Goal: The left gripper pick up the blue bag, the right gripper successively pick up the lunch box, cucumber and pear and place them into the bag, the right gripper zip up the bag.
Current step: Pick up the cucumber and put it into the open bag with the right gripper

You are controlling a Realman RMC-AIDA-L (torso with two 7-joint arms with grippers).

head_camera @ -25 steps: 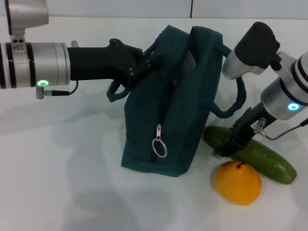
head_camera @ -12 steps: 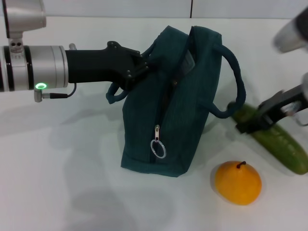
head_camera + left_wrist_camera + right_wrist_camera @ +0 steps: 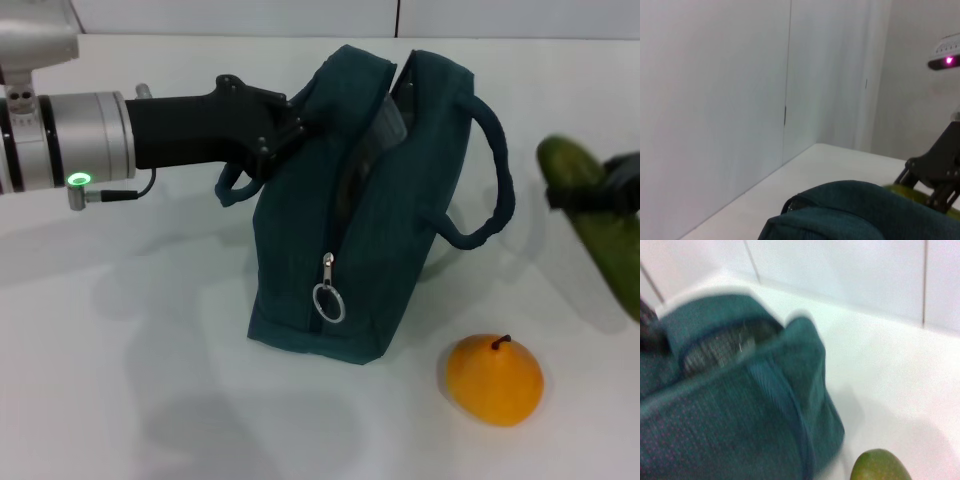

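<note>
A: So, where do the left gripper's [image 3: 283, 128] fingers sit?

B: They close on the top edge of the bag [image 3: 375, 210], at the side next to one loop handle [image 3: 232, 186], and hold that edge up. The bag stands on the white table [image 3: 150, 340], leaning a little, its mouth parted at the top. The jaws look pinched narrow around the fabric.

A: And the zipper?

B: The silver ring pull [image 3: 329, 301] hangs low on the near end of the bag, so the top is unzipped. Foil lining [image 3: 720, 347] shows inside the opening in the right wrist view.

A: What does the right gripper [image 3: 612, 192] hold?

B: The cucumber [image 3: 592, 225]. It is at the right edge of the head view, raised off the table, well to the right of the bag and near the outer handle [image 3: 492, 180]. The black jaws clamp across the cucumber near its upper end; the cucumber tilts, its far tip higher. From the left wrist view the same claw [image 3: 935, 172] shows beyond the bag with the green skin between its fingers.

A: The pear?

B: The pear [image 3: 494, 379] rests on the table in front of the bag's right corner, stem up, apart from both bag and cucumber.

A: The lunch box?

B: It cannot be made out; the bag's inside is mostly hidden.
</note>
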